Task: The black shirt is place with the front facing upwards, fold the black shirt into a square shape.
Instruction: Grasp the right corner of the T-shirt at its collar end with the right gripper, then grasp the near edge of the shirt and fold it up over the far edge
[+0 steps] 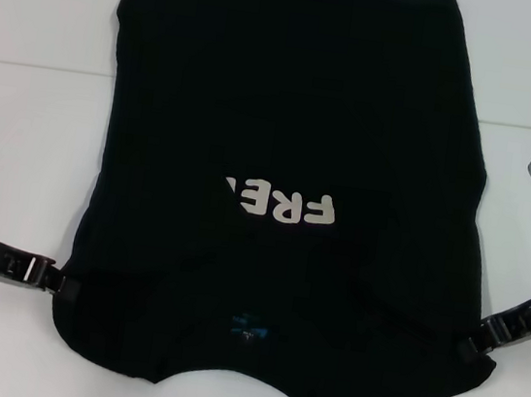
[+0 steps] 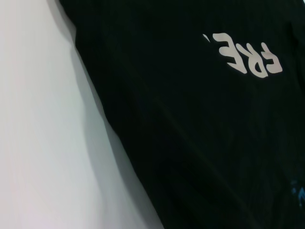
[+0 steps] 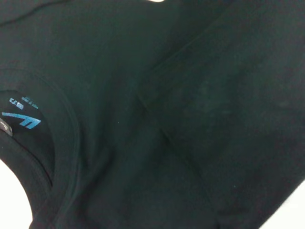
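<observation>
Black cloth covered the white counter (image 1: 20,127): the black shirt (image 1: 296,114) lay with its sleeves apparently folded in, collar nearest the robot. At the left shoulder edge the left gripper (image 1: 57,279) reached in low from the side; at the right, the right gripper (image 1: 473,345) mirrored it. Whether either was clenched on the cloth could not be told. Judged step: taking both shoulders; next, carrying them toward the hem.

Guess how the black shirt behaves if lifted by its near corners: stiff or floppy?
Probably floppy: the black shirt lies flat with soft creases and folded-in sides, so it should sag between the left gripper and right gripper. Likely light. On the smooth white table it may slide or bunch.
</observation>
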Controlling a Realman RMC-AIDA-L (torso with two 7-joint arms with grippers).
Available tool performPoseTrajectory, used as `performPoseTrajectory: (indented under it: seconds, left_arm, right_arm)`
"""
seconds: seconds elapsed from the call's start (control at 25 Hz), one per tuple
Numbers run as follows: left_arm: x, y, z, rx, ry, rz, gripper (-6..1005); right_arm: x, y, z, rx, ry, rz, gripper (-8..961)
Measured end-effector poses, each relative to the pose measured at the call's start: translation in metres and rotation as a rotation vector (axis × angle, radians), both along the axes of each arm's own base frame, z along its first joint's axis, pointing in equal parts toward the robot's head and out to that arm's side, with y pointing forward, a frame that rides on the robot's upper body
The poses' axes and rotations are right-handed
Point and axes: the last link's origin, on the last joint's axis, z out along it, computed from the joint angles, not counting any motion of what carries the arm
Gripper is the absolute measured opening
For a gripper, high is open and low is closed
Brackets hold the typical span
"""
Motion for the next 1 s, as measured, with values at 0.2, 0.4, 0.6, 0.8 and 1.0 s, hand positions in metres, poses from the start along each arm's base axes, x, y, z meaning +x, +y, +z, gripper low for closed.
performPoseTrajectory:
  seconds: [0.2, 0.4, 0.6, 0.8, 1.0]
  left_arm:
    - [0.0, 0.0, 0.0, 0.0, 0.001, 0.001, 16]
    - [-0.001, -0.001, 0.002, 0.0, -0.011, 0.007, 16]
    - [0.001, -0.006, 0.012, -0.029, -0.074, 0.026, 17]
    - [0.001, -0.022, 0.022, -0.158, -0.157, 0.072, 16]
    - [0.003, -0.05, 0.022, -0.324, -0.228, 0.089, 16]
  right_arm:
    - [0.0, 0.0, -0.001, -0.01, -0.02, 0.0, 130]
    - [-0.001, 0.0, 0.002, -0.015, -0.017, 0.001, 48]
    - [-0.001, -0.003, 0.016, -0.052, -0.004, 0.007, 32]
    - [0.003, -0.015, 0.04, -0.146, 0.033, 0.032, 33]
    - [0.012, -0.039, 0.053, -0.299, 0.071, 0.082, 33]
